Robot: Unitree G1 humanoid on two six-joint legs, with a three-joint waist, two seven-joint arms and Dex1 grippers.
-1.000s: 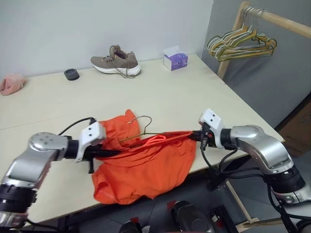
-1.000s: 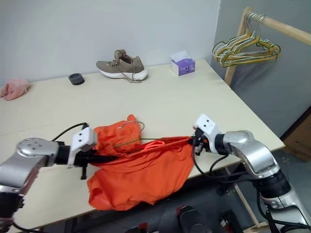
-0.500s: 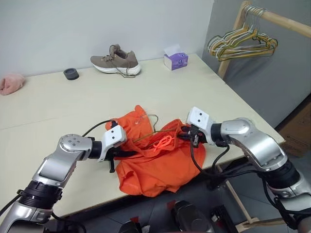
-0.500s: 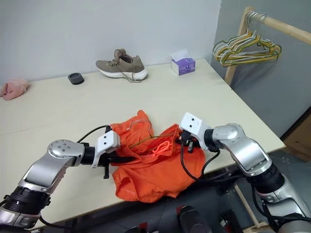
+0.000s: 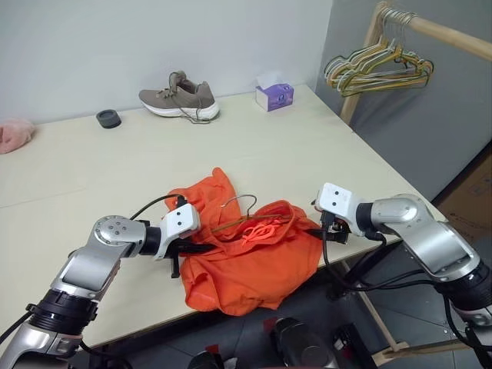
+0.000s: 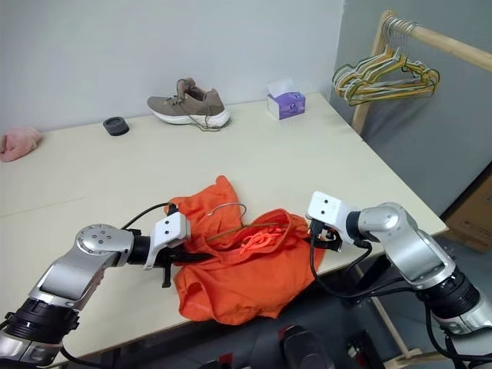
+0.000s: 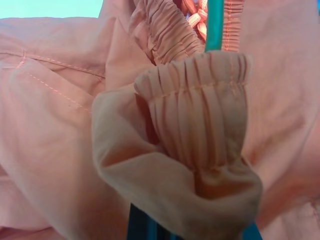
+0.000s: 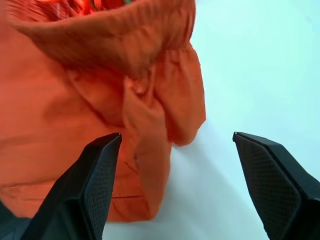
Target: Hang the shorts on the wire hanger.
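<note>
Now the orange shorts (image 5: 250, 257) lie crumpled on the beige table (image 5: 92, 169) at its near edge, one side drooping over that edge. Out of the folds pokes the wire hanger (image 5: 237, 202), its hook showing above the fabric on the side away from the edge. At the shorts' left side, the left gripper (image 5: 201, 247) is clenched on the gathered elastic waistband. At the shorts' right side, the right gripper (image 8: 182, 195) has its black fingers (image 8: 97, 185) spread wide, holding nothing, with the cloth just ahead of them and nearest one finger.
</note>
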